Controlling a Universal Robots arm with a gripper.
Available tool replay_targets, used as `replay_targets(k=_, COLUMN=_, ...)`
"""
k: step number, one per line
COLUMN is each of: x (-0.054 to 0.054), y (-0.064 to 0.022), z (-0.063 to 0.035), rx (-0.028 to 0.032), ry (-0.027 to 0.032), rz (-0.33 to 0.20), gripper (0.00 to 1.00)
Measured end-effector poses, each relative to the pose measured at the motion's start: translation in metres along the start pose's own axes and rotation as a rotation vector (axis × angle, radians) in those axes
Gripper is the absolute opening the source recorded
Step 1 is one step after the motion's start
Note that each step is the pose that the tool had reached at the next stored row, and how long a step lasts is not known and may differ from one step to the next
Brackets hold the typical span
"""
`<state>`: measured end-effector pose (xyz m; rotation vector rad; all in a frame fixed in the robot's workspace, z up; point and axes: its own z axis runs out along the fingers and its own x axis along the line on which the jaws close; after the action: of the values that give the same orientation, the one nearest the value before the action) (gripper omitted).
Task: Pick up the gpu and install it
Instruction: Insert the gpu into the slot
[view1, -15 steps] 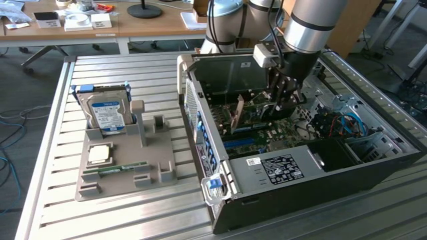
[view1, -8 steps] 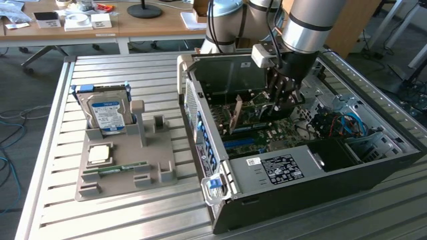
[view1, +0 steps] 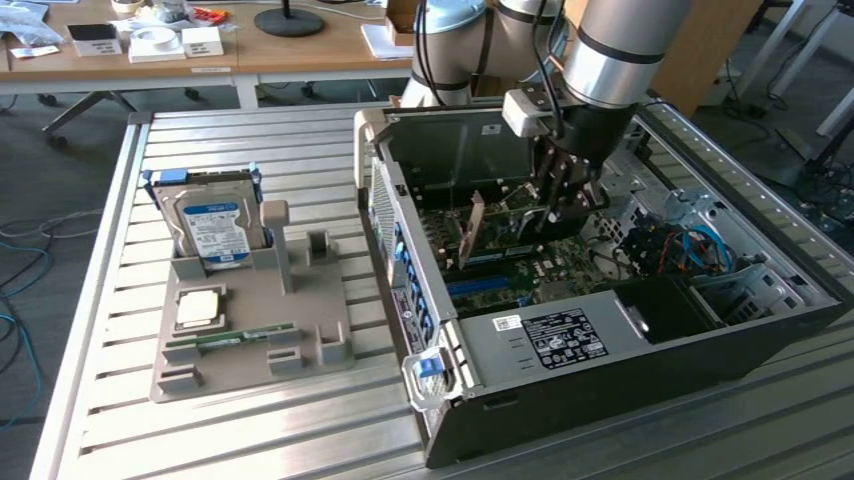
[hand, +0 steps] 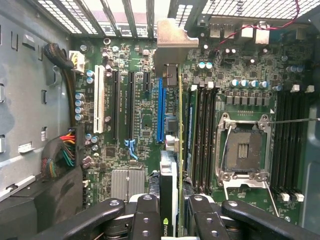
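Inside the open computer case (view1: 747, 330), my gripper (view1: 563, 200) is shut on the gpu (view1: 507, 213), holding it upright over the motherboard (view1: 534, 265). In the wrist view the gpu (hand: 169, 170) appears edge-on between my black fingers (hand: 147, 217), its metal bracket (hand: 170, 45) pointing at the case's rear slots. Its lower edge runs right beside the long blue slot (hand: 160, 110). I cannot tell whether the card touches the slot.
On the slatted table, a grey holder (view1: 300, 350) carries a hard drive (view1: 214, 225), a processor (view1: 200, 305) and a RAM stick (view1: 247, 335). In the case, the power supply (view1: 561, 335) lies at the near side and cables (view1: 681, 250) lie at the exterior view's right. The CPU socket (hand: 243, 150) stands beside the card.
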<state>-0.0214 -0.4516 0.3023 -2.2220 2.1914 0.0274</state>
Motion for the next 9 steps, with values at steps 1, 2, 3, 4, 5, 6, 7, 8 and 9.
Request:
replay_targets(k=1, x=0.0, y=0.0, z=0.0001, rx=0.0, ry=-0.0001, rz=0.0, gripper=0.27)
replay_targets(k=2, x=0.0, y=0.0, z=0.0001, rx=0.0, ry=-0.0001, rz=0.0, gripper=0.27)
replay_targets(k=3, x=0.0, y=0.0, z=0.0, rx=0.0, ry=-0.0001, rz=0.0, gripper=0.27)
replay_targets(k=4, x=0.0, y=0.0, z=0.0001, rx=0.0001, ry=-0.0001, rz=0.0, gripper=0.27)
replay_targets(k=5, x=0.0, y=0.0, z=0.0002, rx=0.0, ry=-0.0001, rz=0.0, gripper=0.27)
replay_targets(k=6, x=0.0, y=0.0, z=0.0007, rx=0.0001, ry=-0.0004, rz=0.0, gripper=0.27)
replay_targets(k=7, x=0.0, y=0.0, z=0.0011, rx=0.0002, ry=-0.0004, rz=0.0, gripper=0.27)
replay_targets(k=8, x=0.0, y=0.0, z=0.0012, rx=0.0, ry=0.0, rz=0.0, gripper=0.27)
replay_targets(k=9, x=0.0, y=0.0, z=0.0012, rx=-0.0001, ry=0.0001, rz=0.0, gripper=0.27)
